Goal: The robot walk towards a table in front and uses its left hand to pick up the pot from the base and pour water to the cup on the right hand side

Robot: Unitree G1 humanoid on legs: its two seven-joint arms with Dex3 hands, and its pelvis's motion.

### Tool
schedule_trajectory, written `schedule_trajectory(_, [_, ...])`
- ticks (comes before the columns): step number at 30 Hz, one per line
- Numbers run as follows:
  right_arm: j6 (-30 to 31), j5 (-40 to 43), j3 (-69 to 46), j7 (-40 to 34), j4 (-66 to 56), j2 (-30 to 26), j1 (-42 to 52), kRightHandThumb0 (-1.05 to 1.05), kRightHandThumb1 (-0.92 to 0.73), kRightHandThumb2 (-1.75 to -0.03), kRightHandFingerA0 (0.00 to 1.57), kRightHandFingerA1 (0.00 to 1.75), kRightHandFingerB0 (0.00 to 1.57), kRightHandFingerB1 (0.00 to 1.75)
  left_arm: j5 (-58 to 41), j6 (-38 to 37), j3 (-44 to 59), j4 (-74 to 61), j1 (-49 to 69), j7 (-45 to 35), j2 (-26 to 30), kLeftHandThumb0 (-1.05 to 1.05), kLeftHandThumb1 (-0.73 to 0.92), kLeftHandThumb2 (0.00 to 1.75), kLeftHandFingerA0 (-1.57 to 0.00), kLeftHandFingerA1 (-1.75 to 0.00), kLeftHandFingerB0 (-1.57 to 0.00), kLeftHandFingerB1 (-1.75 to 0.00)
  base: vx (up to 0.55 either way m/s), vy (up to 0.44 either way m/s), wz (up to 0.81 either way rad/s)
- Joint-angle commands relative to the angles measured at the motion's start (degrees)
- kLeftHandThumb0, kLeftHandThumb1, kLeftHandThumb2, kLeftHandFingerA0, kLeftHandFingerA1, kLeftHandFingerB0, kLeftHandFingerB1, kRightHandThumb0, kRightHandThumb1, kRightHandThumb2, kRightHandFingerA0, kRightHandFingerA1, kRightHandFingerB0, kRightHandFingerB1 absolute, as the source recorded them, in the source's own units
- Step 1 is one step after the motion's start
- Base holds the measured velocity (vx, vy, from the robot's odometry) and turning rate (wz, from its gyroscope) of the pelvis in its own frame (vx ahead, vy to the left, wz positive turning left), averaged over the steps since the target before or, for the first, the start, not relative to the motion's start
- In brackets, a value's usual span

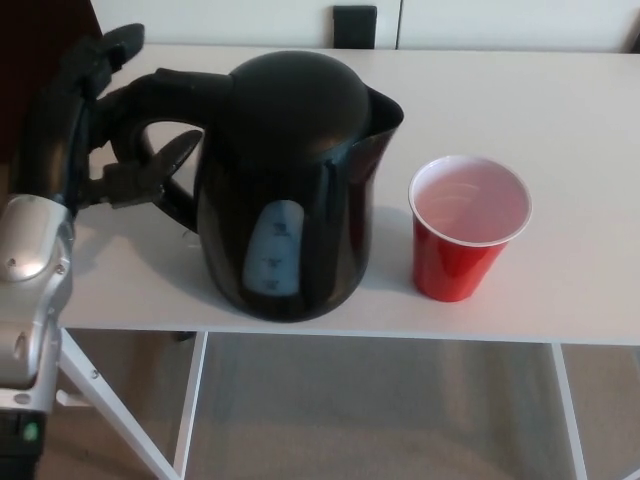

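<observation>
Black: one pot (290, 190), left robot hand (110, 140) at its handle; one red cup (466, 228) beside it.

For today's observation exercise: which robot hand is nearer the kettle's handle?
Left. The left robot hand is at the kettle's handle, fingers reaching through its loop; the right is not in view.

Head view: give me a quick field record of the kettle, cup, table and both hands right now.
kettle: black, upright on the table, spout toward the cup, lid closed
handle: loop at the kettle's left, left hand's fingers through and around it
left hand: at the handle, grip not clearly closed
right hand: not in view
cup: red, upright, right of the kettle, apart from it, looks empty
table: white, kettle and cup near the front edge
</observation>
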Motion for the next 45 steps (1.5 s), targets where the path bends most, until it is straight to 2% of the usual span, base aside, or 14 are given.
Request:
schedule_trajectory(1, [-0.17, 0.11, 0.02, -0.24, -0.27, -0.74, -0.06, -0.29, -0.24, -0.89, 0.41, 0.70, 0.34, 0.65, 0.55, 3.22, 0.69, 2.07, -2.08, 0.97, -0.69, -0.47, 0.53, 0.57, -0.34, -0.34, -0.29, -0.30, 0.00, 0.000, 0.00])
schedule_trajectory(3, [-0.18, 0.18, 0.04, -0.24, -0.54, -0.69, -0.03, -0.29, -0.24, -0.89, 0.41, 0.70, 0.34, 0.65, 0.42, 3.41, 1.10, 2.71, -2.57, 0.99, -0.94, -0.47, 0.53, 0.57, -0.34, -0.34, -0.29, -0.30, 0.00, 0.000, 0.00])
schedule_trajectory(4, [-0.13, 0.22, 0.02, -0.15, -0.58, -0.73, -0.08, -0.30, -0.23, -0.88, 0.35, 0.68, 0.32, 0.65, 0.06, 3.89, 1.60, 3.50, -3.24, 1.17, -1.07, -0.45, 0.52, 0.57, -0.35, -0.34, -0.29, -0.31, 0.00, 0.000, 0.00])
schedule_trajectory(9, [0.58, 1.18, -0.81, 0.67, -0.60, -0.75, -0.49, -0.28, -0.24, -0.89, 0.40, 0.71, 0.33, 0.65, -0.30, 3.88, 2.92, 6.78, -5.23, 0.94, -0.93, -0.44, 0.53, 0.57, -0.34, -0.34, -0.28, -0.30, 0.00, 0.000, 0.00])
schedule_trajectory(10, [0.62, 1.32, -1.00, 0.80, -0.40, -0.77, -0.86, -0.28, -0.22, -0.87, 0.42, 0.72, 0.34, 0.66, 0.03, 3.69, 3.07, 7.53, -5.69, 0.78, -0.35, -0.52, 0.45, 0.69, -0.30, -0.41, -0.25, -0.38, 0.00, 0.000, 0.00])
schedule_trajectory(24, [-0.19, -0.10, 0.12, -0.63, -0.46, -1.03, -1.82, -0.34, -0.28, -0.87, 0.46, 0.74, 0.36, 0.66, 1.70, 1.76, 3.07, 11.94, -8.38, 0.92, 1.49, -0.54, 0.44, 0.70, -0.36, -0.44, -0.28, -0.40, 0.00, 0.000, 0.00])
schedule_trajectory(28, [-0.67, -0.41, 0.58, -0.74, -0.48, -1.10, -1.80, -0.34, -0.24, -0.89, 0.44, 0.72, 0.35, 0.66, 2.30, 1.68, 2.68, 12.54, -8.64, 1.06, 1.88, -0.55, 0.44, 0.71, -0.37, -0.45, -0.29, -0.40, 0.00, 0.000, 0.00])
schedule_trajectory(29, [-0.88, -0.68, 0.88, -1.00, -0.40, -1.16, -1.81, -0.40, -0.31, -0.77, 0.46, 0.77, 0.38, 0.66, 2.52, 1.43, 2.45, 12.75, -8.63, 0.97, 2.01, -0.54, 0.43, 0.70, -0.36, -0.44, -0.28, -0.40, 0.00, 0.000, 0.00])
schedule_trajectory(31, [-1.12, -0.99, 1.32, -1.40, -0.28, -1.25, -1.82, -0.40, -0.31, -0.77, 0.46, 0.77, 0.38, 0.66, 2.76, 1.05, 2.16, 12.98, -8.56, 0.84, 2.17, -0.54, 0.43, 0.70, -0.36, -0.44, -0.28, -0.40, 0.00, 0.000, 0.00])
schedule_trajectory(33, [-1.03, -0.70, 1.27, -1.28, -0.21, -1.28, -2.03, -0.40, -0.31, -0.77, 0.46, 0.78, 0.38, 0.66, 3.14, -0.13, 1.51, 13.37, -8.56, -0.03, 2.70, -0.51, 0.43, 0.68, -0.31, -0.43, -0.25, -0.38, 0.00, 0.000, 0.00])
schedule_trajectory(34, [-0.87, -0.60, 1.28, -1.22, -0.40, -1.24, -2.03, -0.31, -0.25, -0.91, 0.45, 0.73, 0.34, 0.66, 2.86, -0.11, 1.04, 13.61, -8.76, -1.59, 3.12, -0.41, 0.48, 0.55, -0.21, -0.30, -0.18, -0.28, 0.00, 0.000, 0.00])
schedule_trajectory(35, [-0.66, -0.56, 1.39, -1.20, -0.77, -1.19, -1.97, -0.35, -0.28, -0.90, 0.47, 0.74, 0.35, 0.66, 2.58, -0.10, 0.09, 13.97, -9.12, -4.16, 3.88, -0.25, 0.31, 0.86, -0.02, -0.48, -0.02, -0.47, 0.00, 0.000, 0.00])
schedule_trajectory(37, [-0.47, -0.47, 1.39, -1.13, -0.79, -1.22, -1.98, -0.32, -0.24, -0.89, 0.45, 0.73, 0.34, 0.66, 3.43, -0.55, -1.29, 14.18, -9.45, -5.10, 4.71, -0.27, 0.28, 0.84, 0.00, -0.48, 0.00, -0.47, 0.00, 0.000, 0.00])
schedule_trajectory(45, [0.51, -0.40, 1.39, -1.32, -1.02, -1.38, -2.94, -0.29, -0.24, -0.89, 0.41, 0.70, 0.33, 0.65, 5.87, -3.58, -6.25, 16.95, -12.91, -8.38, 7.31, -0.26, 0.25, 0.81, 0.00, -0.49, 0.00, -0.47, 0.00, 0.000, 0.00])
